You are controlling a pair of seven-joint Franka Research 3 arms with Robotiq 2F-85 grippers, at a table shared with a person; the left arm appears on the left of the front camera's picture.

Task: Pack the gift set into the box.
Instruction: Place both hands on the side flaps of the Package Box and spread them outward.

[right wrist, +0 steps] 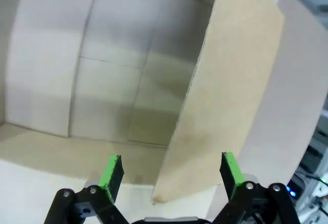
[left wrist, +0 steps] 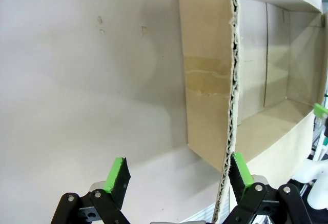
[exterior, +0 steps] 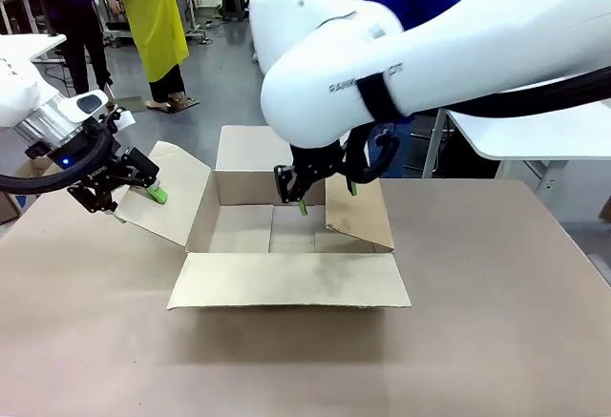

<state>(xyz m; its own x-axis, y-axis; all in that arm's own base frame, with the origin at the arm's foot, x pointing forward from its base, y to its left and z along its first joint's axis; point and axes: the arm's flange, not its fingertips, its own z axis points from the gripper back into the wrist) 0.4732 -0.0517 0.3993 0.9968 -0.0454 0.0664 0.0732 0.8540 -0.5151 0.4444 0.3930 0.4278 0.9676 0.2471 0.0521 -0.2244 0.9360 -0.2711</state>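
Box: front view, mid-table, open, flaps splayed.
Front, L gripper: at left flap, outer edge; jaws wide.
Front, R gripper: over right flap; jaws wide.
L wrist: flap edge runs between spread fingers, near one pad, not clamped.
R wrist: flap between spread fingers, unpinched.
Handling: prob. light, stiff corrugated card; flaps hinge at crease. Best hold: flap's free edge, mid-length, gentle squeeze.

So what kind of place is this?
Likely a robot lab or workshop: two white robot arms at a table with an open cardboard box, and a white bench and people behind.
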